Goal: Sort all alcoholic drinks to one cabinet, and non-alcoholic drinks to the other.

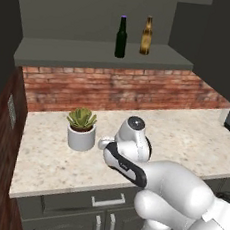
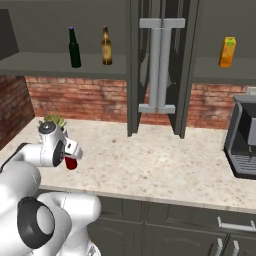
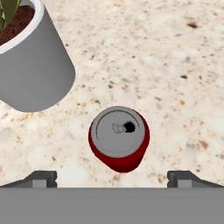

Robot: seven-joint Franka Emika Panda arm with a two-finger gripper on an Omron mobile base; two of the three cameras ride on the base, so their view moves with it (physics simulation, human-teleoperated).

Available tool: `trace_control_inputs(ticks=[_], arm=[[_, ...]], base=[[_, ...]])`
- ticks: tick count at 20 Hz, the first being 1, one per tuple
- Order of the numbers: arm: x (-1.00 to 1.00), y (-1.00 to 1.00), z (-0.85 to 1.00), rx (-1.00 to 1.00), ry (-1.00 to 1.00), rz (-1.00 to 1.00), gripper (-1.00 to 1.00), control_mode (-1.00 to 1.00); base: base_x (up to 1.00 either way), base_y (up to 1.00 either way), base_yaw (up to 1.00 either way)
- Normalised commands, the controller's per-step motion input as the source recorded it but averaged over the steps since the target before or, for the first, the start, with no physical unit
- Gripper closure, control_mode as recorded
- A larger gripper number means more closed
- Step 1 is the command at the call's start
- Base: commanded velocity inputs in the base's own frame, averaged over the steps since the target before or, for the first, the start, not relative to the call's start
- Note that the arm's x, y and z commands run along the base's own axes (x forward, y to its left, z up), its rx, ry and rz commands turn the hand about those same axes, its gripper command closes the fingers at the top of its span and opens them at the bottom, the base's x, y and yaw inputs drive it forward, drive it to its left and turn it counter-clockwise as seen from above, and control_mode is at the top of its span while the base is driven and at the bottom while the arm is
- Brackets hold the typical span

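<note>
1. One small red soda can with a silver top (image 3: 119, 139) stands upright on the speckled stone table (image 1: 185, 139), toward its left front part, just beside the grey round pot holding a spiky green plant (image 3: 33, 72). It is the one drink not yet on a shelf.
2. Judging by its look, the can is light and rigid enough for a firm pinch, though thin metal walls could dent under hard pressure. Its smooth round side is likely slippery, so the best hold is across the middle of the body, below the rim, with the fingers on opposite sides.
3. The gripper (image 3: 113, 177) hangs directly over the can with its jaws spread fully wide, holding and touching nothing. The two dark fingertips (image 3: 41, 178) sit either side of the can in the hand view, well clear of its walls.
4. The pot is near on one side, so a straight descent looks safest.
5. Farther out, the orange juice carton with a green top (image 2: 228, 51) stands in the right cabinet, where the can belongs.
6. The dark green glass bottle with a purple cap (image 1: 121, 36) and the amber-brown beer bottle (image 1: 146, 36) share the left cabinet shelf.
</note>
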Motion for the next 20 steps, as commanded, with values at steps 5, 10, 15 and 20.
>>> trace_control_inputs(ticks=[5, 10, 15, 20], arm=[[0.05, 0.00, -0.15, 0.00, 0.00, 0.00, -1.00, -1.00], [0.13, 0.00, -0.11, 0.00, 0.00, 0.00, -1.00, -1.00], [0.11, 0.00, -0.10, 0.00, 0.00, 0.00, -1.00, -1.00], [0.05, 0.00, -0.10, 0.00, 0.00, 0.00, -1.00, -1.00]], base=[[0.00, 0.00, 0.00], [0.00, 0.00, 0.00], [0.00, 0.00, 0.00], [0.00, 0.00, 0.00]])
